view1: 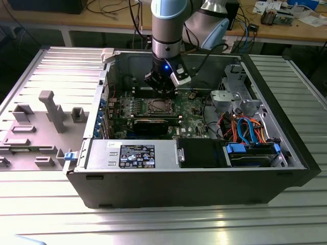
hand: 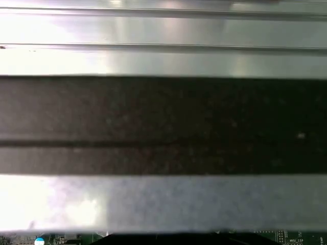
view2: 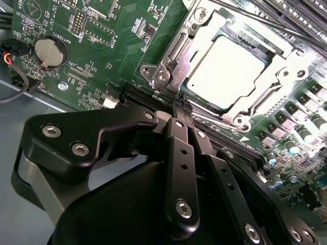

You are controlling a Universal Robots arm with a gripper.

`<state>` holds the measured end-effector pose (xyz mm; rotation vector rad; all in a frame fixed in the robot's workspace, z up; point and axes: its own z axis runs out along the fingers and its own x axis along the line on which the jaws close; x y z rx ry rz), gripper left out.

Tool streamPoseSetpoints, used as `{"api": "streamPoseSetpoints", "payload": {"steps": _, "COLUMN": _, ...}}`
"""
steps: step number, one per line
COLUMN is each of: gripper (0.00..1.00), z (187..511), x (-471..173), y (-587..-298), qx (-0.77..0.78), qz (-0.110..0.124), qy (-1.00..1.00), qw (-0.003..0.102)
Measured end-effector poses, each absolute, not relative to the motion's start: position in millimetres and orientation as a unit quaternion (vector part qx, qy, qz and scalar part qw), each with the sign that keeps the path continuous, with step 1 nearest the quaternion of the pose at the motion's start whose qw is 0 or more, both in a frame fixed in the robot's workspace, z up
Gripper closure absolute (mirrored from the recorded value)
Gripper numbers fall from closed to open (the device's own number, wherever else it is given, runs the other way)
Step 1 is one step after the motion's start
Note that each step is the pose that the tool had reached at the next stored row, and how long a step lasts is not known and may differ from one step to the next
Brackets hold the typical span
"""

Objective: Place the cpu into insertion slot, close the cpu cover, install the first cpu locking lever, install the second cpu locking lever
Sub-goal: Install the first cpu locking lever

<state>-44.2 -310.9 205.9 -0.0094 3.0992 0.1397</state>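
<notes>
Where benches (view1: 153, 20) stand, perhaps ribbed table (view1: 163, 224).

text: BATTERY legible on mobo silkscreen | PSU label (view1: 137, 155) too small

Ribbed metal table (view1: 46, 214) carries open computer case (view1: 184, 184); grey plastic fixture tray (view1: 36, 127) beside it.

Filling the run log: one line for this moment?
gripper: shut, at socket edge | cpu: seated in insertion slot | cpu cover: closed
</notes>
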Motion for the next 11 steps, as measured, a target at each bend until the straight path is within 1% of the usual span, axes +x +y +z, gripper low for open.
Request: {"api": "streamPoseSetpoints", "payload": {"steps": 11, "gripper": 0.89, "z": 208.3, "x": -41.9, "y": -307.1, "qx": -0.003, "qz": 0.043, "qy": 0.999, "qw": 0.019}}
